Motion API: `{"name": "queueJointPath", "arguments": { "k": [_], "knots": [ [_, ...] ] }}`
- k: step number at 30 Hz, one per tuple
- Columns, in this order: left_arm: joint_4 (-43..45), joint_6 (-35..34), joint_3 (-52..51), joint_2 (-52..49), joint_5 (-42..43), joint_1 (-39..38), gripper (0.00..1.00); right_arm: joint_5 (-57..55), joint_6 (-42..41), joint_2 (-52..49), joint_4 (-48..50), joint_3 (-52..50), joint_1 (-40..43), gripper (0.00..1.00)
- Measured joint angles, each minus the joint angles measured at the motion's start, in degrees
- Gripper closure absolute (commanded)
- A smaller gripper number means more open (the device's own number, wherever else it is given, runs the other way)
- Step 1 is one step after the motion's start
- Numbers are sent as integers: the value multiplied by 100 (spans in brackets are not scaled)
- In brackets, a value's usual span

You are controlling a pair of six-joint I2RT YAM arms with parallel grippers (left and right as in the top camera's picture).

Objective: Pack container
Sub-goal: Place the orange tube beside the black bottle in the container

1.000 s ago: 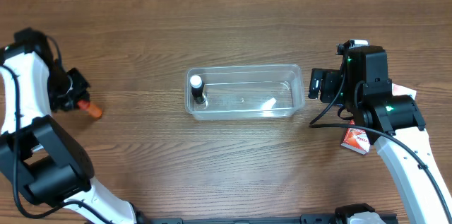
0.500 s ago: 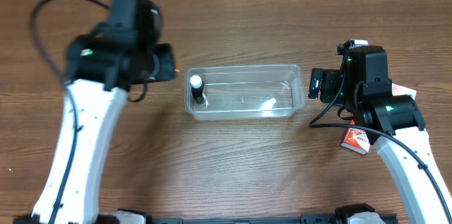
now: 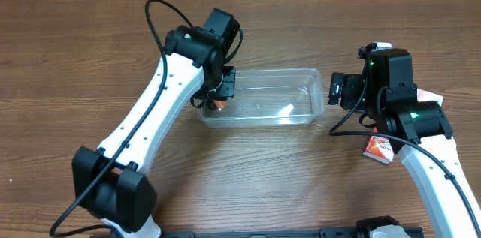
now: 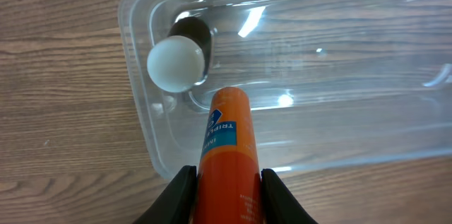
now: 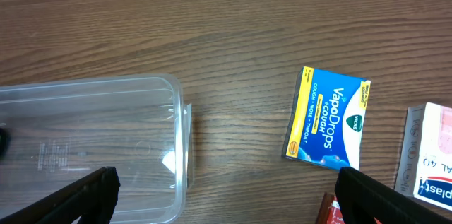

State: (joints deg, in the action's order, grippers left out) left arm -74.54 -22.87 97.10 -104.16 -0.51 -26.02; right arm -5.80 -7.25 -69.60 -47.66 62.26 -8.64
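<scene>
Left pincer (image 4: 227, 185) moved over container (image 4: 141, 132), gripping orange tube (image 4: 227, 139).

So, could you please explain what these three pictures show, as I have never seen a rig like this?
Two robot arms work at a wooden table. One picture looks down from above; the other two come from wrist cameras. The left gripper is shut on an orange tube, its tip over one end of the clear container, beside a white-capped bottle inside. The right gripper hangs open by the other end. A blue VapoDrops box and other small boxes lie nearby.
</scene>
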Motion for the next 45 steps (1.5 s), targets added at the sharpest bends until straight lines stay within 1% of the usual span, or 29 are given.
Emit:
{"name": "queueJointPath", "arguments": {
  "k": [7,15,16,17,18,19,21,23,31,34,35,37,41,45],
  "knots": [
    [55,-81,-9,-553,-146,2,96,2,2,0,0,0,0,0],
    [411,-81,-516,-754,-190,2,95,2,0,0,2,0,-2,0],
    [444,-81,-538,-765,-190,2,89,0,-2,0,-2,0,0,0],
    [459,-81,-551,-765,-190,2,75,2,2,0,-4,0,-2,0],
    [474,-81,-551,-765,-190,2,52,2,0,0,-9,0,-2,0],
    [481,-83,-551,-765,-190,2,39,0,0,0,-9,0,-2,0],
    [474,-90,-551,-765,-190,2,28,2,2,0,-11,0,-2,0],
    [474,-107,-551,-765,-192,2,26,2,2,0,-11,0,-2,0],
    [459,-96,-551,-765,-186,0,23,2,2,0,-15,0,0,0],
    [407,-92,-544,-763,-186,0,19,2,0,0,-17,0,0,0],
    [369,-92,-522,-765,-186,0,15,4,2,0,-20,0,0,0],
    [267,-87,-369,-765,-190,0,9,2,2,0,-22,0,-2,0],
    [-48,-79,90,-763,-319,0,0,4,0,0,-33,0,0,0],
    [-216,-74,649,-732,-566,2,0,2,0,0,-33,0,-2,0]
  ]
}}
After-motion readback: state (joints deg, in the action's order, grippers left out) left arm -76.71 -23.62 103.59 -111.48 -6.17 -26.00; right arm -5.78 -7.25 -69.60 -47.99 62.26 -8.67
